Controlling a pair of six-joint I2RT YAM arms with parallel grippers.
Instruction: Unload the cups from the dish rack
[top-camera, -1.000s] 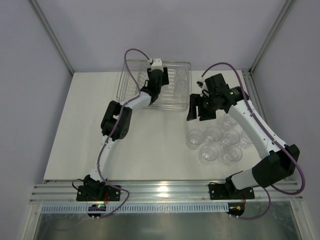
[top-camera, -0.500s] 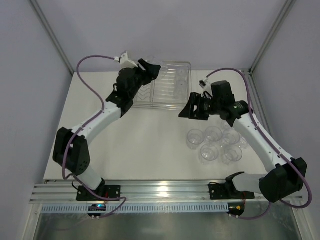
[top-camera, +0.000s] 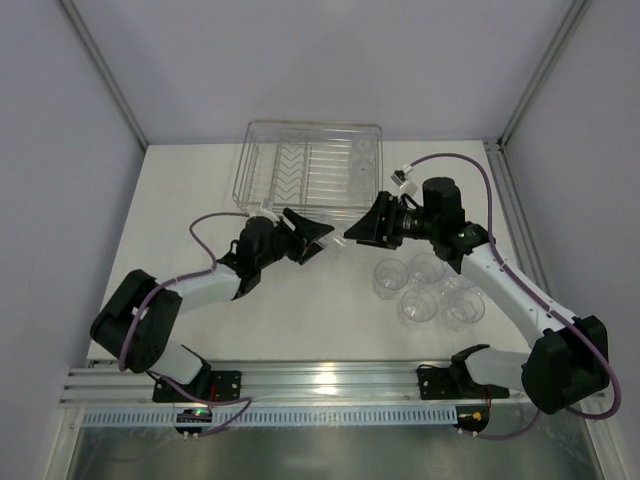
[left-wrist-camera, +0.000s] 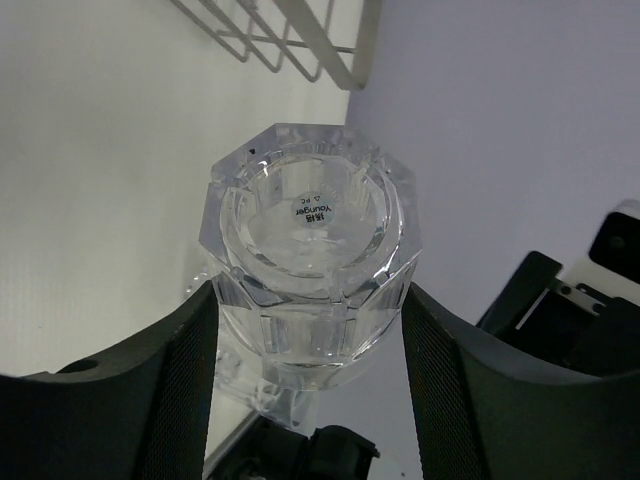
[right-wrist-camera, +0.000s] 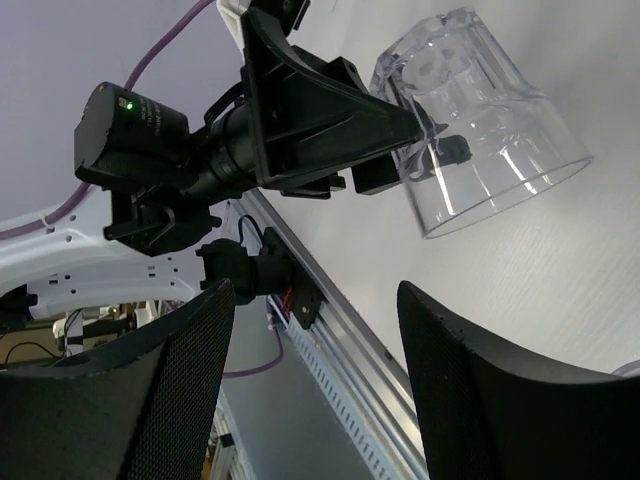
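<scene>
My left gripper (top-camera: 312, 238) is shut on a clear cup (left-wrist-camera: 310, 250) and holds it on its side above the table, in front of the dish rack (top-camera: 262, 168). The cup's octagonal base faces the left wrist camera. My right gripper (top-camera: 358, 228) is open and empty, just right of that cup and facing it. In the right wrist view the held cup (right-wrist-camera: 480, 130) sits beyond my open fingers (right-wrist-camera: 190, 380), clamped by the left gripper (right-wrist-camera: 330, 110). Faint clear cups (top-camera: 360, 165) remain at the rack's right end. Several cups (top-camera: 430, 290) stand on the table.
The wire rack stands at the back of the white table (top-camera: 180, 250), its corner showing in the left wrist view (left-wrist-camera: 330, 45). The cluster of unloaded cups is right of centre, under my right forearm. An aluminium rail (top-camera: 330, 385) runs along the near edge.
My left arm has swung out of the rack and towards the table's middle, carrying a cup. My right gripper has moved left and turned to face it.
</scene>
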